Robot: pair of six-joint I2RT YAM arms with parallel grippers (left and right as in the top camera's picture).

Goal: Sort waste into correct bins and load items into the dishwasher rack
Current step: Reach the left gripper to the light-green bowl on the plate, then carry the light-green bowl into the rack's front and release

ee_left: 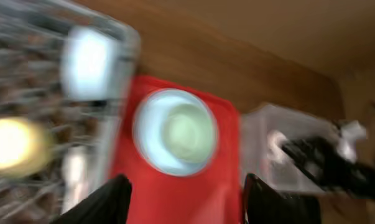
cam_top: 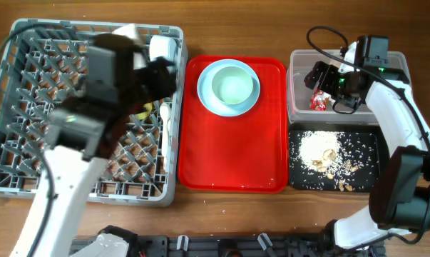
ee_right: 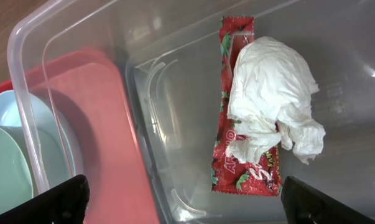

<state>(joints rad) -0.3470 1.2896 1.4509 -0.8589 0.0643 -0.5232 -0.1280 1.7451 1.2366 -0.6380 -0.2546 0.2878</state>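
Since your left end effector (ee_left: 187, 190) and right end effector (ee_right: 187, 202) both sit wide and empty, pinch the green bowl (cam_top: 234, 86) by its rim; looks light, stiff, kinda slippery.

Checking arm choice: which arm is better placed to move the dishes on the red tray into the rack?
Probably left: the left pincer, open, faces the pale green bowl from over the rack; the right pincer hangs open over the clear tub.

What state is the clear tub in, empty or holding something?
Not empty: a red wrapper lies on the clear tub floor, a crumpled tissue on top.
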